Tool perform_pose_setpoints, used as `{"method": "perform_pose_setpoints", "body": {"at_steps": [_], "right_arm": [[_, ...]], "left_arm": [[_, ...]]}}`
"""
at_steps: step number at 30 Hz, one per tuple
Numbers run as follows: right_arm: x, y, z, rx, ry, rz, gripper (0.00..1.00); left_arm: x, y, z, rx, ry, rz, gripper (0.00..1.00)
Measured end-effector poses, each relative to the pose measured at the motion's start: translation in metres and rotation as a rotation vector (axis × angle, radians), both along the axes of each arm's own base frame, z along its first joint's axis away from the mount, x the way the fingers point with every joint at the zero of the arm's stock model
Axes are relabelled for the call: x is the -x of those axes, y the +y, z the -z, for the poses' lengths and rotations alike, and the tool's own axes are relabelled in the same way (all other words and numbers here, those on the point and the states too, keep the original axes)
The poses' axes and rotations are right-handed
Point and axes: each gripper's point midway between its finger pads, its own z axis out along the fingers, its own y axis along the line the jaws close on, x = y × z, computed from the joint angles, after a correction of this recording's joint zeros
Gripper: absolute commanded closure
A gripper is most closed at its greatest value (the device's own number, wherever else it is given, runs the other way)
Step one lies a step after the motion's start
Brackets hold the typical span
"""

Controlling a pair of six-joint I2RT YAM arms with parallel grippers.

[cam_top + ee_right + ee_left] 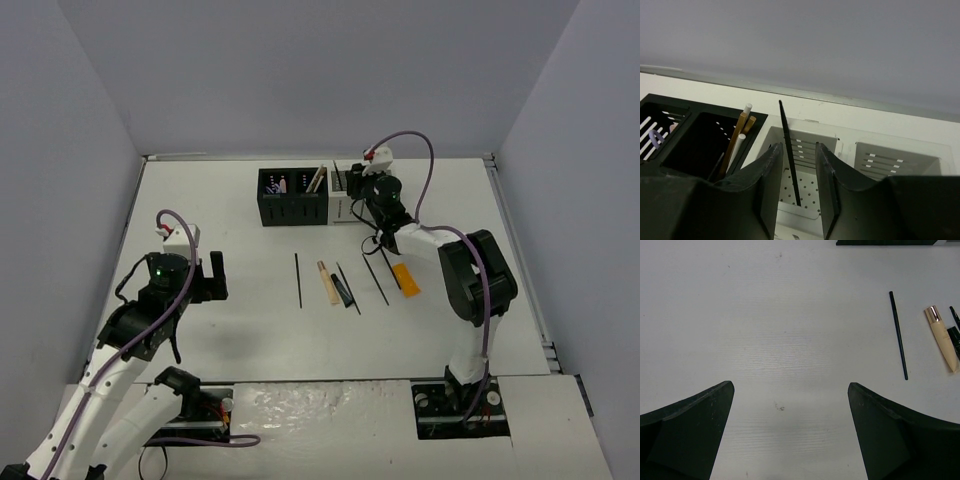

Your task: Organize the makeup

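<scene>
Top view: the table point(250, 330) is white and boxed in by grey walls point(300, 70) on three sides, open only at the near edge where the arms sit. There's loads of bare room on the left half, and the left tool point(203, 283) hovers there, well apart from everything. Two boxes sit side by side at the back, a black box point(292, 213) and a white box point(341, 207), with the right tool point(356, 185) over the white one. The makeup lies in a row mid-table: one long pencil point(298, 280), one cream tube point(327, 282), one black tube point(343, 291), one orange tube point(405, 278), plus at least two thin black sticks point(377, 281) in among them.

Left wrist: the tool's jaws are wide apart with nothing between them, just bare table. The long pencil and cream tube lie off to one side.

Right wrist: the tool is partly apart, not clamped. It is clear of one standing pencil point(790, 160), which leans in a white-box slot with its foot on the perforated floor. The black box next door holds at least four tan and white sticks point(742, 130) and something lilac point(655, 137).
</scene>
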Motion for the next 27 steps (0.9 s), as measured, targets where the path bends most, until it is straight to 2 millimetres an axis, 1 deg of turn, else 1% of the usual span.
{"method": "perform_pose_setpoints", "body": {"at_steps": [2,4,7,9,11,14,16,22,24,27], "right_arm": [[0.008,-0.002,-0.012,0.004,0.005,-0.005,0.65],[0.018,-0.005,-0.028,0.011,0.017,-0.009,0.61],[0.039,-0.011,-0.051,0.024,0.052,-0.016,0.56],[0.054,-0.017,-0.061,0.037,0.092,-0.018,0.52],[0.07,-0.023,-0.063,0.055,0.154,-0.02,0.45],[0.096,-0.031,-0.049,0.087,0.273,-0.031,0.35],[0.115,-0.036,-0.031,0.109,0.367,-0.043,0.32],[0.176,-0.054,0.041,0.196,0.679,-0.07,0.3],[0.192,-0.059,0.058,0.22,0.758,-0.073,0.32],[0.207,-0.062,0.078,0.253,0.846,-0.078,0.36]], "left_arm": [[0.0,0.0,-0.001,0.001,-0.002,0.0,0.03],[0.0,0.0,-0.001,0.002,-0.004,0.0,0.03],[0.0,0.0,-0.001,0.002,-0.004,0.0,0.03],[0.0,0.0,-0.001,0.002,-0.004,0.0,0.03],[0.0,0.0,-0.001,0.002,-0.004,0.0,0.03],[0.0,0.0,-0.001,0.002,-0.004,0.0,0.03],[0.0,0.0,-0.001,0.002,-0.004,0.0,0.03],[0.0,0.0,-0.001,0.002,-0.004,-0.001,0.03],[0.0,0.001,-0.001,0.002,-0.004,-0.002,0.03],[0.0,0.001,-0.001,0.002,-0.004,-0.005,0.03]]}}
